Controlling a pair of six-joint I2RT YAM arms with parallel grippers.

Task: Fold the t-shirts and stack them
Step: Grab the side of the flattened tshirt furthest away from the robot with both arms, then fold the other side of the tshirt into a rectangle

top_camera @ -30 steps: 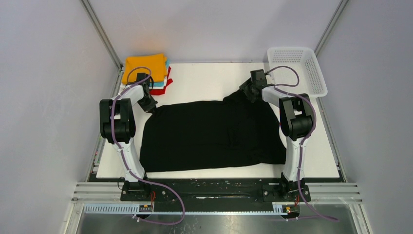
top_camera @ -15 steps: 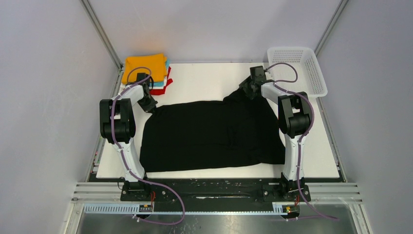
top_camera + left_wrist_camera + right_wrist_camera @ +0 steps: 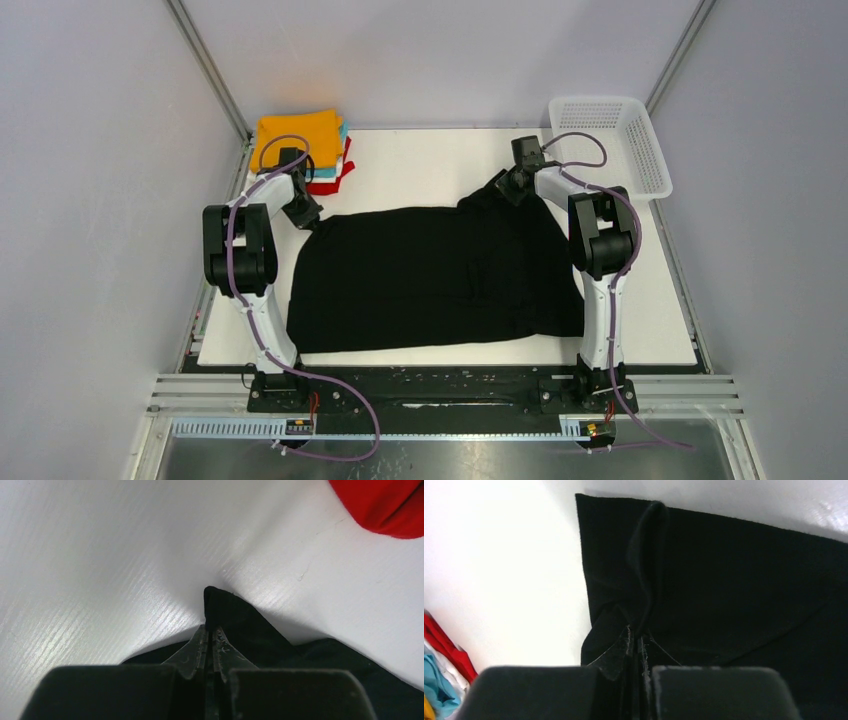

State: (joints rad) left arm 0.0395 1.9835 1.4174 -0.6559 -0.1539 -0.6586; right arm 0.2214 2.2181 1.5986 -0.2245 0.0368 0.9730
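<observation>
Left fingers [image 3: 209,636]: clenched on a pointed corner of the black shirt [image 3: 430,275]. The cloth tip pokes out just past my tips and lies on the white desk [image 3: 420,160].
Right fingers [image 3: 636,636]: clenched on a raised fold of the black shirt. A narrow ridge of cloth runs away from my tips toward the shirt's far edge.
Black shirt: spread wide across the middle of the desk, between my two arms. Its far left corner is in my left fingers. Its far right part is drawn up into a small peak at my right fingers. The rest lies mostly flat, with its near edge close to the desk's near edge.
Stack: folded shirts in the desk's far left corner. The orange shirt [image 3: 297,135] is on top and a teal shirt [image 3: 343,130] shows at its right edge. The red shirt [image 3: 335,178] sticks out lowest, on the side toward me. My right wrist view shows a strip of white cloth [image 3: 446,672] between teal and red.
Gap: bare desk shows between the red shirt and the corner I hold on the left, so they are near but apart.
Basket [image 3: 612,140]: white mesh, at the far right corner, beyond my right arm and apart from the black shirt.
</observation>
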